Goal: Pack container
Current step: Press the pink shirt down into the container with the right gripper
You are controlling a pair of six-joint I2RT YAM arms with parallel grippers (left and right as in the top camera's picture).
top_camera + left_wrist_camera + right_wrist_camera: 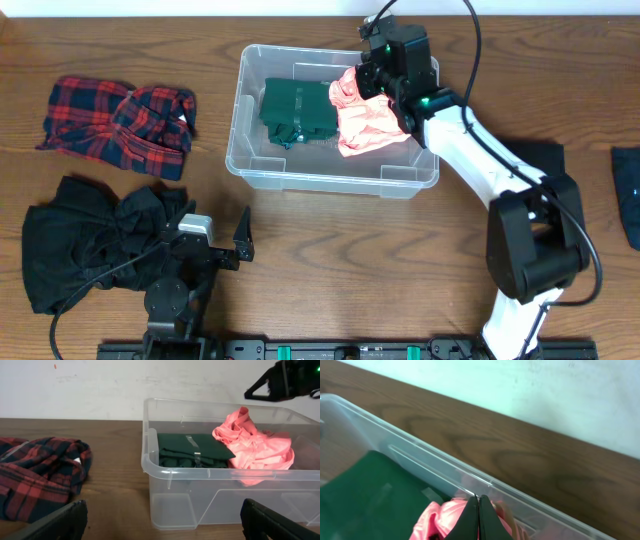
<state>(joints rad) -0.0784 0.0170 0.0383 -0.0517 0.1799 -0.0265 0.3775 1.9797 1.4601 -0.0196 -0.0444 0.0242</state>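
The clear container (245,165) stands at the table's back middle. Inside lie a folded dark green garment (295,110) on the left and a crumpled pink garment (368,122) on the right. My right gripper (372,70) is over the container's back right part, just above the pink garment (447,515). Its fingers (479,510) are pressed together with nothing seen between them. My left gripper (215,238) is open and empty, raised above the table at the front left, facing the container (170,505). The left wrist view shows the green garment (192,447) and pink garment (257,452).
A red and blue plaid garment (120,122) lies at the back left, also in the left wrist view (40,472). A black garment (90,240) lies at the front left beside my left arm. A dark blue cloth (628,195) is at the right edge.
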